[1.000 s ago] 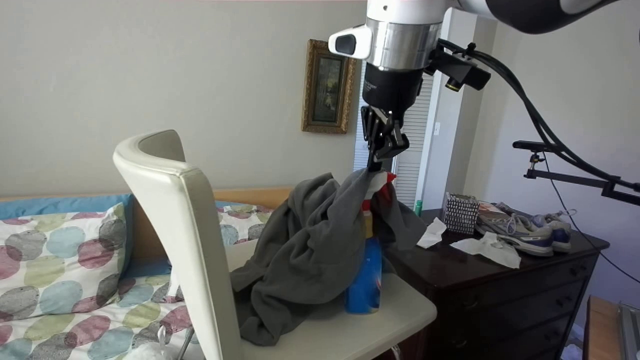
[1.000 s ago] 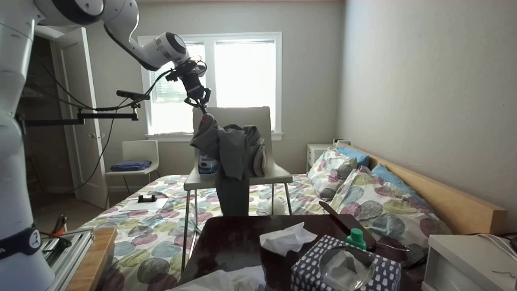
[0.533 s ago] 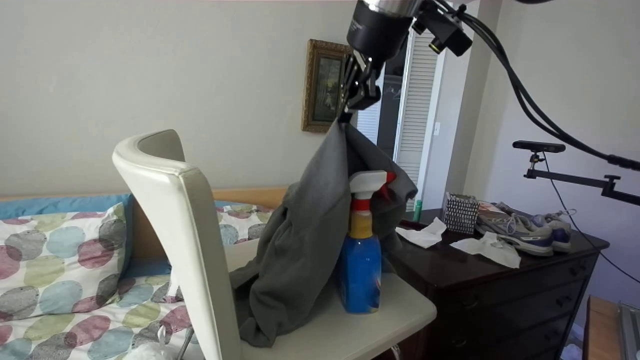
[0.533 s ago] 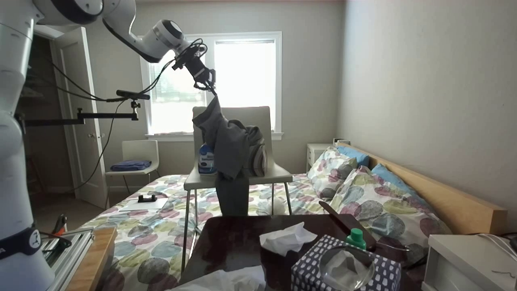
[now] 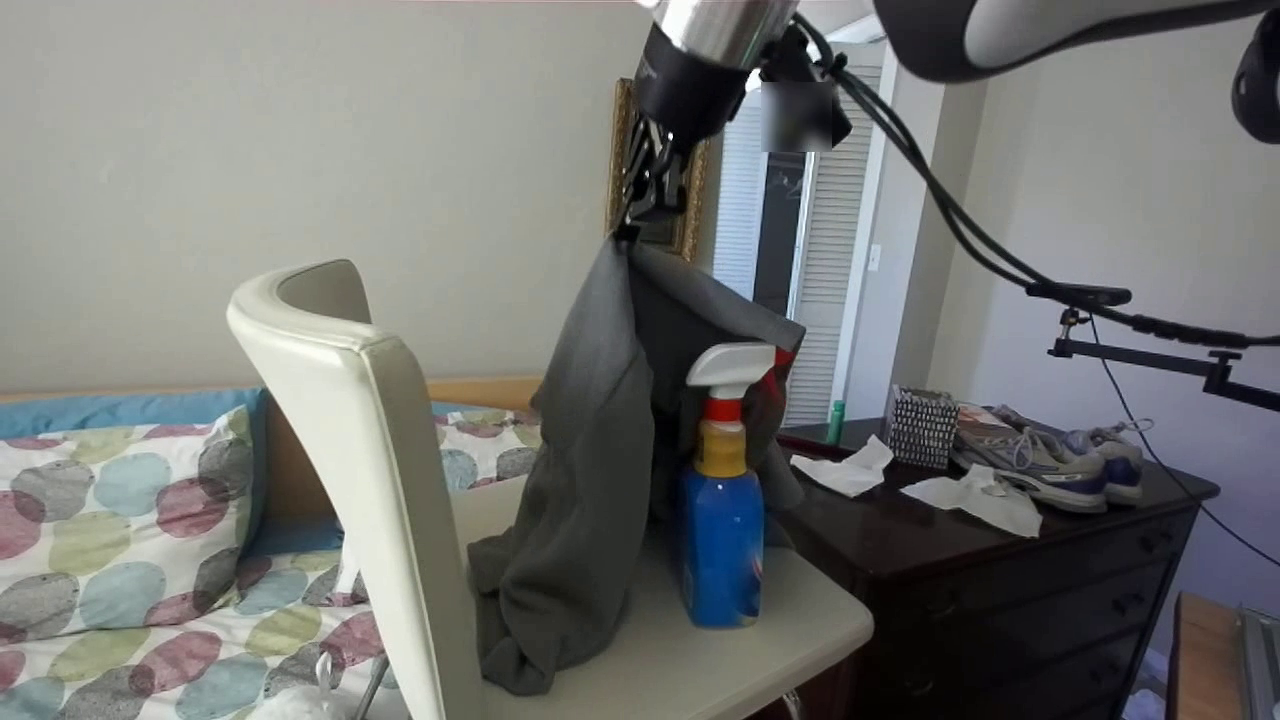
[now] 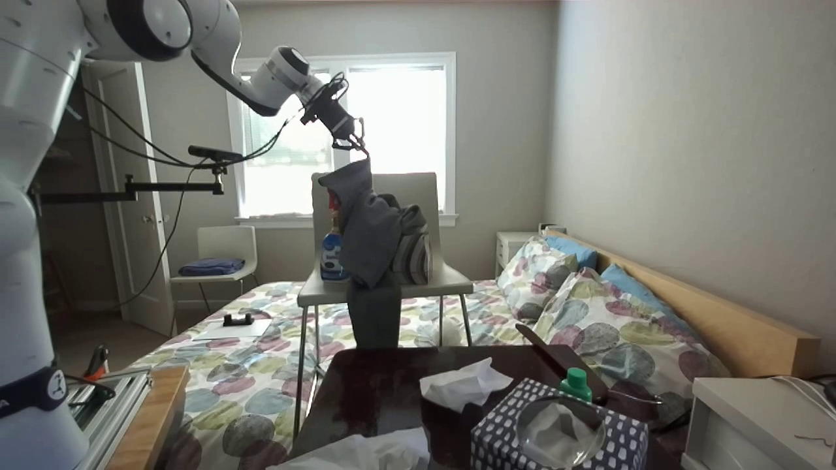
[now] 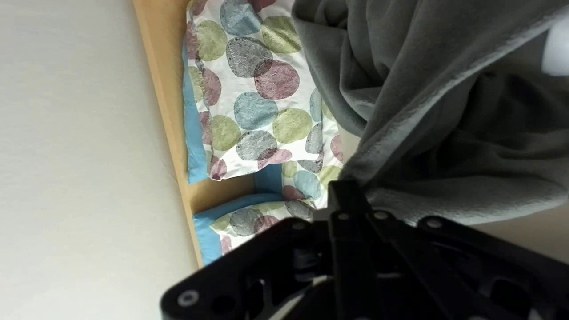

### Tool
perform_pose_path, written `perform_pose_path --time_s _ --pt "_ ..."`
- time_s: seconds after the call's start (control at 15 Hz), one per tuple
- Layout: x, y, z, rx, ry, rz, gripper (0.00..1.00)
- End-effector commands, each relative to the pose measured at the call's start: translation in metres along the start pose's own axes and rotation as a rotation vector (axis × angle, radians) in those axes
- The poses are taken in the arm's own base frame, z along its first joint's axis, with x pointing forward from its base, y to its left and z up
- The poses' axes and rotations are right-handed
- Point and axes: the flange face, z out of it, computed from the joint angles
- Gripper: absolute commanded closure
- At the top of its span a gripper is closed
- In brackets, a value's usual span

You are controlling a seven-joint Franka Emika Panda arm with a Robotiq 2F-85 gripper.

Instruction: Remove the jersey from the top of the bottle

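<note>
So the bench (image 5: 795,615) here is really the seat of a white chair (image 5: 400,450), well below the fingers (image 7: 351,202). It's a bedroom: a bed (image 6: 241,372) with spotted covers spreads out lower than the fingers, there's a window (image 6: 398,124) behind them in an exterior view, and a picture (image 5: 695,200) is partly hidden behind them, also in an exterior view. A dark dresser (image 5: 1000,585) stands lower than the fingers, well apart from them.

Headcount: one jersey (image 5: 590,470), one bottle (image 5: 722,540). The fingers are closed with a bit of the jersey pinched at their tips, and the rest hangs down from there onto the bench. The bottle stands upright on the bench, lower than the fingers, its white head (image 5: 732,364) out in front of the jersey in an exterior view; can't tell if the two touch. Also on the bench, below the fingers, there's one striped thing (image 6: 418,258), partly covered, can't make out what.

Farther from the fingers, all lower: a second chair (image 6: 225,241) with one folded blue cloth (image 6: 212,267), two spotted pillows (image 6: 535,274), two blue pillows (image 6: 580,253), and on the dresser two tissues (image 6: 467,388), one tissue box (image 6: 493,434), one green cap (image 6: 577,376) and at least two shoes (image 5: 1045,465).
</note>
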Motion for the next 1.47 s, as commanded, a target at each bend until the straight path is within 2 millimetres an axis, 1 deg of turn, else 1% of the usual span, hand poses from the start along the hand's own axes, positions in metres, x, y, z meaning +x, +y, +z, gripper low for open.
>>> perform_pose_path --time_s 0.0,0.13,0.27,0.4,0.6,0.67,0.8,0.87,0.93,1.07,1.2,1.33,1.4 --pt "0.014 -0.023 0.050 0.009 -0.023 -0.071 1.00" --pt "0.014 -0.042 0.078 0.037 -0.065 -0.117 1.00" --pt "0.015 -0.065 0.101 0.072 -0.095 -0.161 1.00" --pt "0.017 -0.086 0.116 0.108 -0.110 -0.204 1.00" --pt "0.022 -0.119 0.125 0.171 -0.109 -0.261 1.00" --pt "0.023 -0.129 0.125 0.188 -0.109 -0.282 1.00" --pt "0.027 -0.141 0.120 0.207 -0.099 -0.309 1.00" --pt "0.030 -0.141 0.110 0.215 -0.086 -0.301 0.74" --pt "0.032 -0.136 0.095 0.218 -0.076 -0.282 0.72" --pt "0.030 -0.119 0.055 0.223 -0.061 -0.223 0.61" --pt "0.018 -0.101 0.013 0.246 -0.062 -0.163 0.47" --pt "0.003 -0.084 -0.030 0.309 -0.054 -0.119 0.33" --pt "-0.005 -0.076 -0.046 0.331 -0.055 -0.115 0.26"
